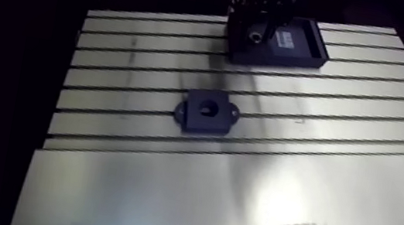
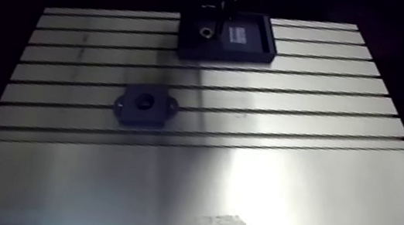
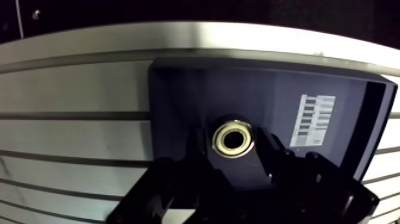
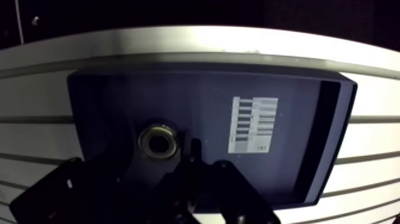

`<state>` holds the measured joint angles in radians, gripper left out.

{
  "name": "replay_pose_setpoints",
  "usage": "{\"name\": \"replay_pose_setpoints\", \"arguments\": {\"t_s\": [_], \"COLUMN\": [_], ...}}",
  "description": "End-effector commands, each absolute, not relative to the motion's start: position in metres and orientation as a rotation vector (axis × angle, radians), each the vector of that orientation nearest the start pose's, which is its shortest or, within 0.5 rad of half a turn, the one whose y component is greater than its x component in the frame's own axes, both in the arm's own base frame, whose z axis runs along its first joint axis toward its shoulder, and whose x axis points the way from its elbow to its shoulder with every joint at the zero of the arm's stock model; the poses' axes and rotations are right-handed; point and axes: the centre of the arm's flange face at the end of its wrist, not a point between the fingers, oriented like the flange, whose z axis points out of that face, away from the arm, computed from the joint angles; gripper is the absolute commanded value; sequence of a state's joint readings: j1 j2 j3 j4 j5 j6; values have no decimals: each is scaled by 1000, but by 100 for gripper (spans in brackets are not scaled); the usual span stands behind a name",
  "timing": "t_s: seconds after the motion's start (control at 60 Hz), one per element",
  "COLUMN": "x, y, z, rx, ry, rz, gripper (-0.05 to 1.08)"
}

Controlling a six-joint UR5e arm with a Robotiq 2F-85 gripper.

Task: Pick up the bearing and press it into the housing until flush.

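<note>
Bearing (image 3: 233, 139): brass-coloured ring, lying flat, hole up, on the floor of a dark shallow tray (image 3: 178, 89) at the far end of the slotted table (image 1: 334, 89). It sits toward one side of the tray. A white printed label (image 3: 315, 119) is stuck to the tray floor on the other side, well apart from it.

Gripper (image 3: 233, 144): down over the tray, pointing straight at the floor. The fingers (image 3: 196, 158) stand apart, one on each side of the bearing, which is centred between them. No contact is visible in the wrist view, so nothing is held. The straddle looks like the set-up for a grasp across the outer rim. A flat ring with its hole up leaves only that rim to pinch.

Housing (image 1: 208, 111): dark block with two side ears, mid-table, well apart from the tray, round bore (image 1: 209, 108) facing up. The bore is empty and open to a straight vertical press.

Judgement: pick stage, with pressing not yet begun. The next move calls for an even squeeze so that the ring lifts level. A tilted ring would probably jam at the mouth of the bore.
</note>
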<state>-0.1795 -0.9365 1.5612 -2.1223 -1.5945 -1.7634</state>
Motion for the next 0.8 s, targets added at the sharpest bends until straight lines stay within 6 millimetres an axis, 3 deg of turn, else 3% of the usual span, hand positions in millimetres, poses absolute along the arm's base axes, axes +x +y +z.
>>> {"name": "replay_pose_setpoints", "arguments": {"t_s": [0.017, 0.8], "x": [-675, -675], "y": [-11, -10], "z": [169, 169], "rx": [-21, -21], "ry": [3065, 3065], "rz": [15, 17], "gripper": [47, 51]}}
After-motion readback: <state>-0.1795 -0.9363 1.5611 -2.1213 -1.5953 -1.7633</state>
